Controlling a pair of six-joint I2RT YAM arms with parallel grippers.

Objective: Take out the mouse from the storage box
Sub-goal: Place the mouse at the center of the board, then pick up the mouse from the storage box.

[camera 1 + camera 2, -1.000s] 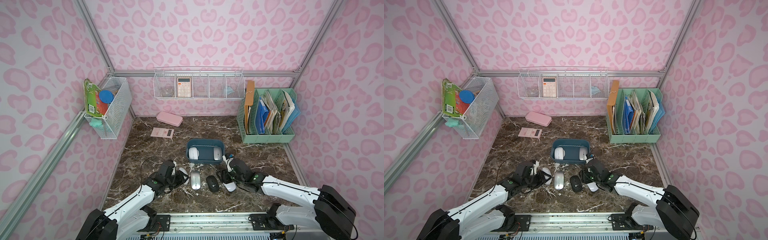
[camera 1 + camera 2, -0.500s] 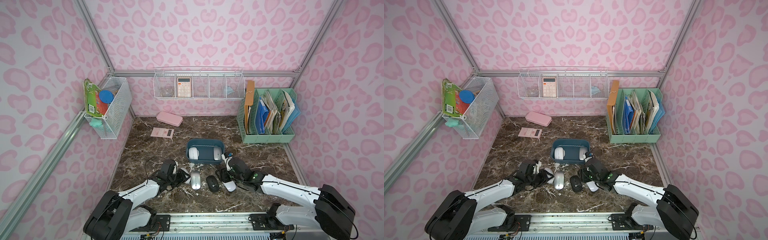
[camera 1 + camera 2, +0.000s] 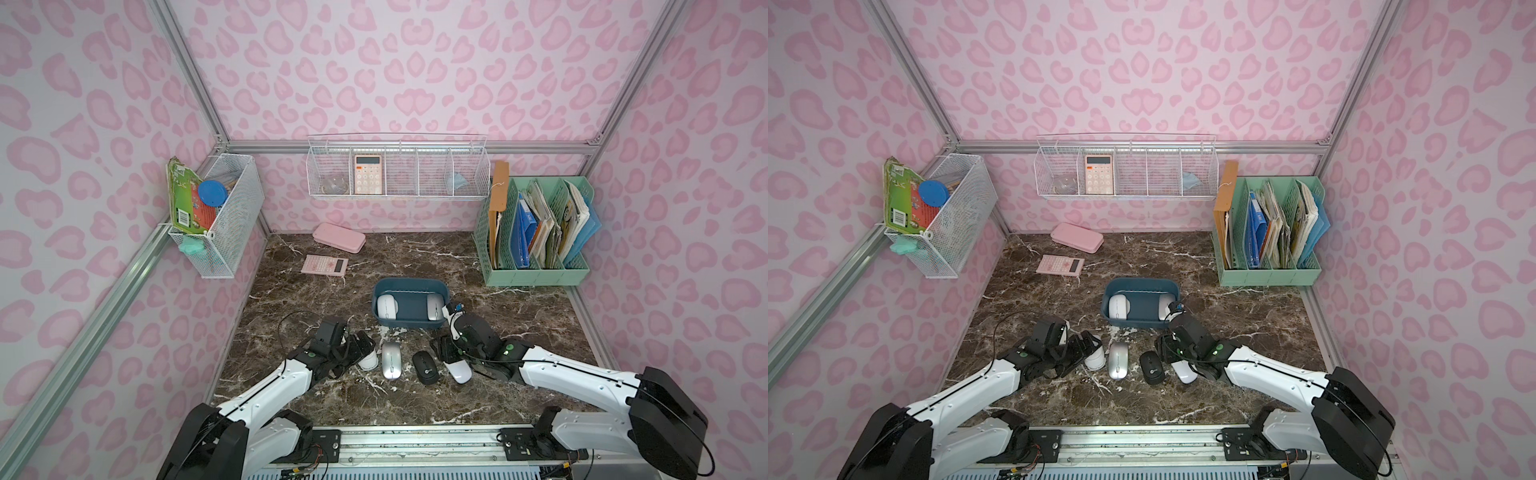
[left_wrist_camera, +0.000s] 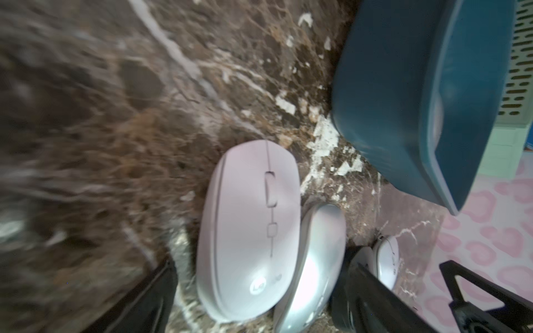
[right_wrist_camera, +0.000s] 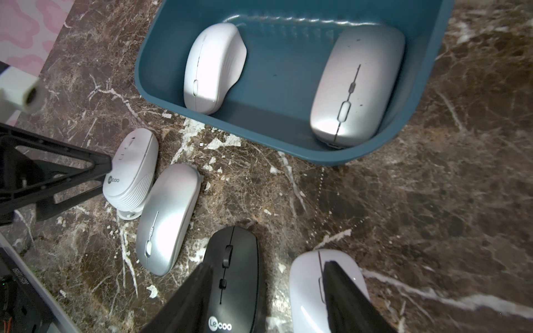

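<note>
Watching left end effector (image 4: 253, 294), jaws wide around white mouse (image 4: 248, 230) on tabletop (image 4: 101, 129) | right end effector (image 5: 268, 268) apart, empty | pale mouse (image 3: 387, 306), grey mouse (image 3: 433, 307) sit in storage box (image 3: 411, 284) | risk: retreating jaw nudges touching silver mouse (image 4: 314, 259).

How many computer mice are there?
6. In the storage box: a curved white mouse and a wide silver mouse. On the table in front: small white mouse, slim silver mouse, black mouse, glossy white mouse.

Lab cell staged as office desk; aluminium frame (image 3: 270, 146), pink printed walls (image 3: 374, 62); file rack (image 3: 536, 274), wire basket (image 3: 432, 178) holding calculator (image 3: 368, 174) at tabletop's (image 3: 415, 257) far edge.
</note>
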